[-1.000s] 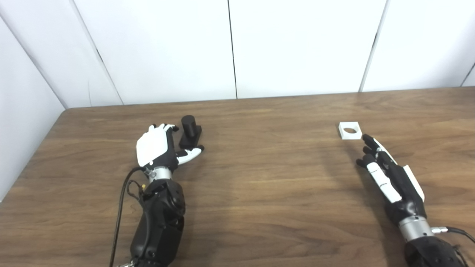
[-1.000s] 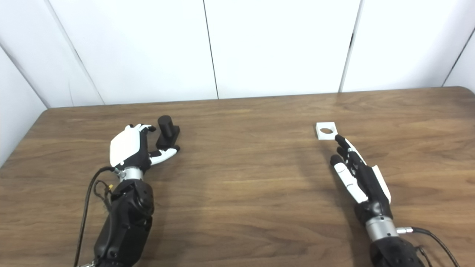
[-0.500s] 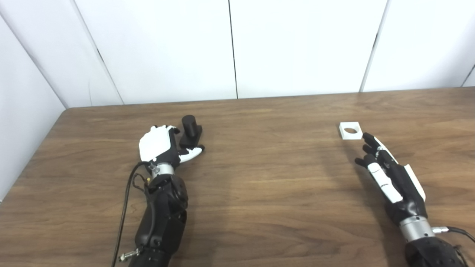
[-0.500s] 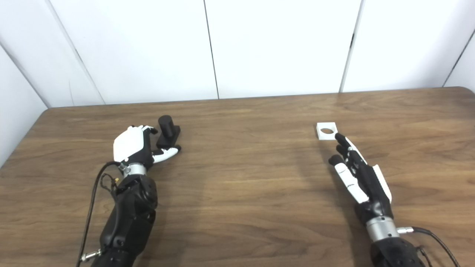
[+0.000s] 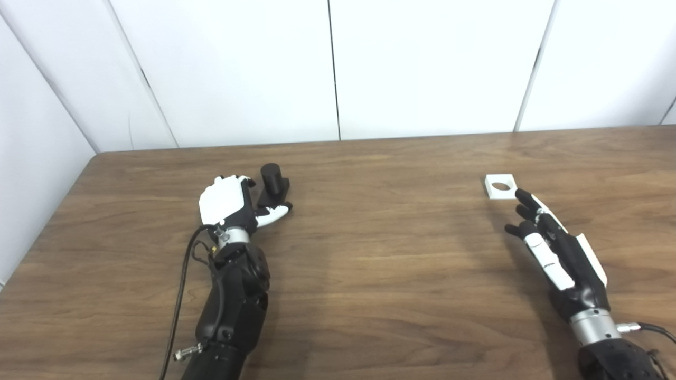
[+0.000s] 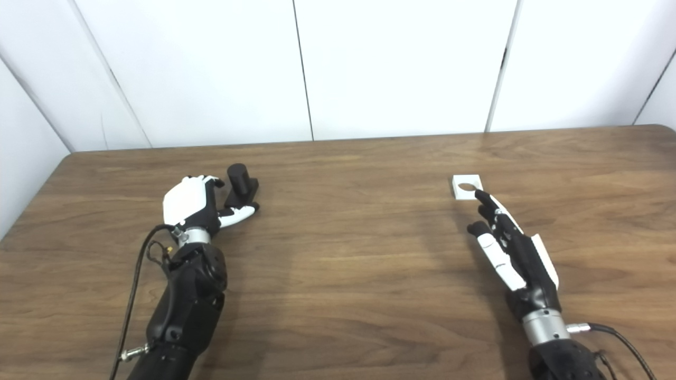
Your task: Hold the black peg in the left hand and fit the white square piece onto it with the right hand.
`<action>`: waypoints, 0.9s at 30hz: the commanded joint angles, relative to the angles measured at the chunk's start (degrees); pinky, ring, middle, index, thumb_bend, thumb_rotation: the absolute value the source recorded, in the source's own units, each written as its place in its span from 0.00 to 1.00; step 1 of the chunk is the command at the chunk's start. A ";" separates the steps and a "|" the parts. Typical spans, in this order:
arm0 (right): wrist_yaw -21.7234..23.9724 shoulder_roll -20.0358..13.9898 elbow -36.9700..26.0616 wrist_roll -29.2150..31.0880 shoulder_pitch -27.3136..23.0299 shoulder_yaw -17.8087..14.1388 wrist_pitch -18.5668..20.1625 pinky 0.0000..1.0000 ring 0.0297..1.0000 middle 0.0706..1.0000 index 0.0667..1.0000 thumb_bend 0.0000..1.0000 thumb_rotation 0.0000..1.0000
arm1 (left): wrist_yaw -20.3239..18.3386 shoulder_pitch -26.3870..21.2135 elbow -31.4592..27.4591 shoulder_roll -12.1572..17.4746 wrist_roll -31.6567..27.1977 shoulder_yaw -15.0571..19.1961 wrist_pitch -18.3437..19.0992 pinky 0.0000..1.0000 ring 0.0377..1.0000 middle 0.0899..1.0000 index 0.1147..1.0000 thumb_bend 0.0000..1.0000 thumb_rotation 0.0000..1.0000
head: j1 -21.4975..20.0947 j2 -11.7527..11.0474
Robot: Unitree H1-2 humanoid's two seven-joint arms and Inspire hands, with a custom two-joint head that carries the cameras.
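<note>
My left hand is held open beside the black peg, fingers curling near its base, thumb stretched in front; whether they touch I cannot tell. My right hand is held open, fingertips well above the table, short of the white square piece. Both are held above the brown wooden worktop before white wall panels.

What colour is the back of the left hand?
White; the back of the left hand shows best in the left eye view.
</note>
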 commanded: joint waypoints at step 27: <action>1.05 -0.11 1.52 0.49 2.06 -0.25 -1.83 0.85 0.98 0.97 0.91 0.58 0.72 | 4.21 -1.27 -1.12 2.29 -3.27 -2.44 0.11 0.95 0.97 0.86 0.54 0.68 0.31 | -0.13 0.98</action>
